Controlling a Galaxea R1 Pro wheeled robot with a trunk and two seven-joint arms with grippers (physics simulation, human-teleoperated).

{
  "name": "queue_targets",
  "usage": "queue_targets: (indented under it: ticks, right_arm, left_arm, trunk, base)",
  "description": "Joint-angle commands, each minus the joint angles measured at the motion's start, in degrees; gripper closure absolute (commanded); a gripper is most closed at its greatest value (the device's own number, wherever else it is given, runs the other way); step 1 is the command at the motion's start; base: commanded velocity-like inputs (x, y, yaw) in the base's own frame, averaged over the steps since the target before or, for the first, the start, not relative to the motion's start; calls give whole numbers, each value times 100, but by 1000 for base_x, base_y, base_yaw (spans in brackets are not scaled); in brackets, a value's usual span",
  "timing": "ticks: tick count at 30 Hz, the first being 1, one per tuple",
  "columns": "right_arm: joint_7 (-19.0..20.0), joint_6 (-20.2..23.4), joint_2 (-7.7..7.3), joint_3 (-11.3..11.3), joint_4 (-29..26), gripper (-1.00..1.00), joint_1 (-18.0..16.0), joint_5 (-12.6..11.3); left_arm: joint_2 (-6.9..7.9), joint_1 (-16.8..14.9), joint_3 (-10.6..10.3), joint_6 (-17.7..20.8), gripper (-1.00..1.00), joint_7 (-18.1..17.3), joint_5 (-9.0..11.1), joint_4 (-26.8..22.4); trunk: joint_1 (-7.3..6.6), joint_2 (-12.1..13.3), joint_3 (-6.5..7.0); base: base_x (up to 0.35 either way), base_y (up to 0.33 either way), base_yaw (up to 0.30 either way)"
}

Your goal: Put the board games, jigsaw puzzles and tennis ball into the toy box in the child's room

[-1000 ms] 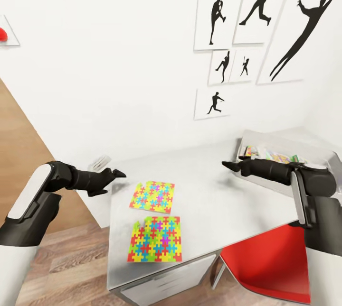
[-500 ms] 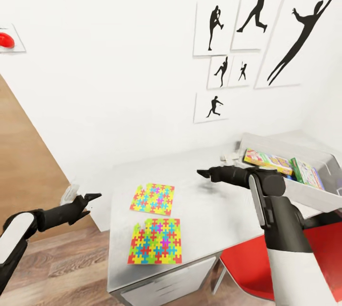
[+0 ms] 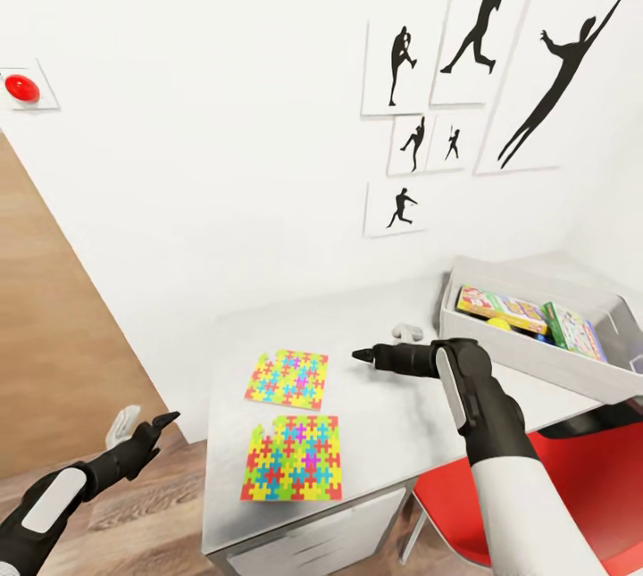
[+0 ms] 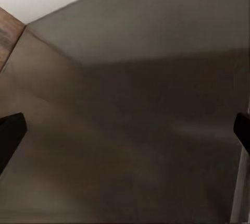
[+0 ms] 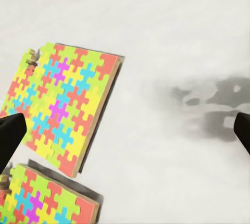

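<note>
The right tool (image 3: 379,346) hovers over the grey tabletop (image 3: 393,406) with its fingers spread wide and nothing between them; in the right wrist view its dark fingertips (image 5: 10,133) sit at the two edges of the picture. Just ahead of this tool lies the farther jigsaw puzzle (image 3: 288,379), flat on the tabletop, and the nearer jigsaw puzzle (image 3: 292,458) lies close beside that one, with a thin gap between them. Nothing stands between the right tool and the two puzzles. Behind the tool, along its arm, the open grey toy box (image 3: 527,357) rests on the tabletop against the wall; it holds colourful board game boxes (image 3: 536,317), and a small yellow thing shows among them, too hidden to name. A red chair (image 3: 536,487) sits under the tabletop edge below that arm. The left tool (image 3: 138,429) hangs low beside the tabletop, over the wooden floor (image 3: 134,505), also spread wide and empty.
</note>
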Motion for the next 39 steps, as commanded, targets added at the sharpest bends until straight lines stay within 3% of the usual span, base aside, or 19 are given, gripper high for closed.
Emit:
queue_targets:
  ticks: [1,5,7,9,10,14,15,25,30,39]
  right_arm:
    - [16,30,7,-24,11,-100,-5,-5]
    - [13,-43,8,-58,217,-100,1,-37]
    - [10,-555,12,-65,414,-100,39,-43]
    - [8,-825,14,-54,960,-100,40,-46]
    - [11,-984,10,-49,1605,-100,23,-49]
    - [-3,-1242,6,-47,1980,-100,19,-45]
    - [-13,-1325,68,-44,2105,-100,21,-42]
    - [-48,-1328,88,-54,2113,-100,22,-46]
    - [-47,-1328,89,-54,2113,-100,19,-50]
    - [-48,-1328,82,-60,2113,-100,18,-57]
  left_arm:
    - [3,-14,20,27,-100,-9,22,49]
    - [17,-44,35,-37,-100,-98,45,219]
    - [17,-48,15,-53,-100,-131,19,250]
    - [18,-49,7,-53,-100,-136,9,263]
    - [20,-50,3,-53,-100,-139,5,269]
    - [28,-50,2,-46,-100,-143,3,272]
    - [19,-42,18,-37,-100,-134,10,274]
    - [15,-41,41,-63,-100,-94,30,274]
    - [-20,-41,12,-270,-100,-99,9,274]
    - [-42,-41,-14,-368,-100,-120,2,274]
  trunk:
    - [0,-4,4]
    - [0,-4,36]
    - [0,-4,41]
    - [0,-4,43]
    - [0,-4,43]
    - [0,-4,44]
    - [0,-4,44]
    - [0,-4,44]
    - [0,-4,44]
    - [0,-4,44]
  base:
    - [0,0,0]
    - [0,0,0]
    - [73,39,0]
    - [199,125,0]
    - [263,169,0]
    - [280,187,0]
    - [40,28,0]
    - [6,4,101]
    - [0,0,255]
    - [0,0,14]
